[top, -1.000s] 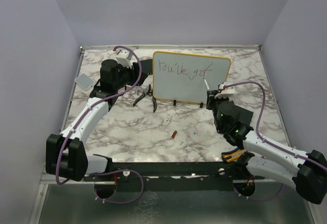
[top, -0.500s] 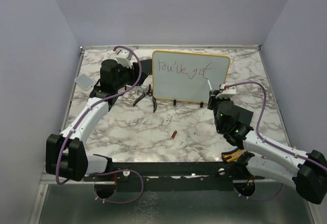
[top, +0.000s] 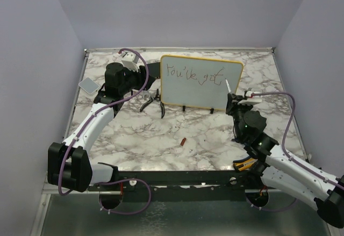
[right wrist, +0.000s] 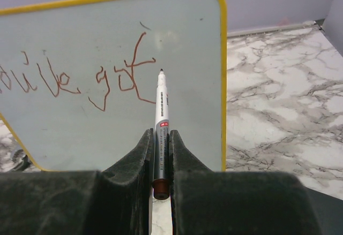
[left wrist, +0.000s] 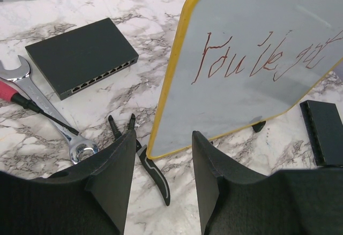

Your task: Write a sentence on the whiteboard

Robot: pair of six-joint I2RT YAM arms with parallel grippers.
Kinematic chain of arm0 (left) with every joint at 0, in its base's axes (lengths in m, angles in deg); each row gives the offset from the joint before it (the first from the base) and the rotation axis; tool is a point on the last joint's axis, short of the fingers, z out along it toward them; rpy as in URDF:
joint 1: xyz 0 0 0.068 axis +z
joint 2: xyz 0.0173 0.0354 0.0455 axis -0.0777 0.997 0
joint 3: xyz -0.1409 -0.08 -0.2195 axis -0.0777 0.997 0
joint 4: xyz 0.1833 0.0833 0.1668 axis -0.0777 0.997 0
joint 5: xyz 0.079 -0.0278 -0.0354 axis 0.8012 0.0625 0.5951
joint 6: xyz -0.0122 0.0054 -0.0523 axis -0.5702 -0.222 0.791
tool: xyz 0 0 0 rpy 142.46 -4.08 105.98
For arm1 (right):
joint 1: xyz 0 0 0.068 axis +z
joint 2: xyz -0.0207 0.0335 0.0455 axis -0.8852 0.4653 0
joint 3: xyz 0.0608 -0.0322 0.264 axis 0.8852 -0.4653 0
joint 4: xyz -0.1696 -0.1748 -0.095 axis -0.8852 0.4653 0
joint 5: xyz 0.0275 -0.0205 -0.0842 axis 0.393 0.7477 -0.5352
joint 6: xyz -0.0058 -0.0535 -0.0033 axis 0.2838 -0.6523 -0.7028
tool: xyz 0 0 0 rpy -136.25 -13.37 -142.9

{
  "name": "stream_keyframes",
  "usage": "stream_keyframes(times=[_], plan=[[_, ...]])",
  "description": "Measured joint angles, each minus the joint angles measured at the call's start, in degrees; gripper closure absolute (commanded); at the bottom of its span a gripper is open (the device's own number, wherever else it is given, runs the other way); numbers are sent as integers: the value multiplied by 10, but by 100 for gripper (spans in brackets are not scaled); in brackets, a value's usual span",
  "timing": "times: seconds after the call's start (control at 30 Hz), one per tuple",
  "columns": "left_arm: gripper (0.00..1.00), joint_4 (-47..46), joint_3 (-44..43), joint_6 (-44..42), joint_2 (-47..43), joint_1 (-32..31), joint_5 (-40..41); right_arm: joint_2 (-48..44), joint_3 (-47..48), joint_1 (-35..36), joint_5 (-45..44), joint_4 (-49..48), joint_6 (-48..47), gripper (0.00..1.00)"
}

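Right hand (right wrist: 161,150) is clenched on a marker (right wrist: 161,106). The marker is pinched between both fingers with its tip pointing up at the whiteboard (right wrist: 112,58). The tip sits right by the "t" of "got", but I can't tell whether it touches the surface. The whiteboard stands upright on its small feet near the back middle of the counter (top: 161,134), leaning back a bit, with its yellow frame visible all round. The sentence (right wrist: 80,80) so far reads "You've got" in one line of thin reddish-dark strokes across the upper part of the board. Left hand (left wrist: 162,138) is released, with its fingers spread and nothing between them. From its wrist view, the board's lower left corner shows in the gap, and I can't tell if there is any contact. Black pliers (left wrist: 150,163) lie on the counter just beside that corner. Further left there is a flat black box (left wrist: 80,55), a wrench (left wrist: 29,88) and a red-handled screwdriver (left wrist: 16,97) lying across the wrench. A small red bit (top: 183,141) lies in front of the board, well apart from it. A grey square pad (top: 88,85) sits at the far left edge.
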Motion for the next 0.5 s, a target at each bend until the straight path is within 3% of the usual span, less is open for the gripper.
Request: stream_keyframes(times=[0.23,0.5], plan=[[52,0,3,0,-2,0,0,-69,1,0,37,32,-1,99],[52,0,3,0,-2,0,0,-30,3,0,150,55,3,99]])
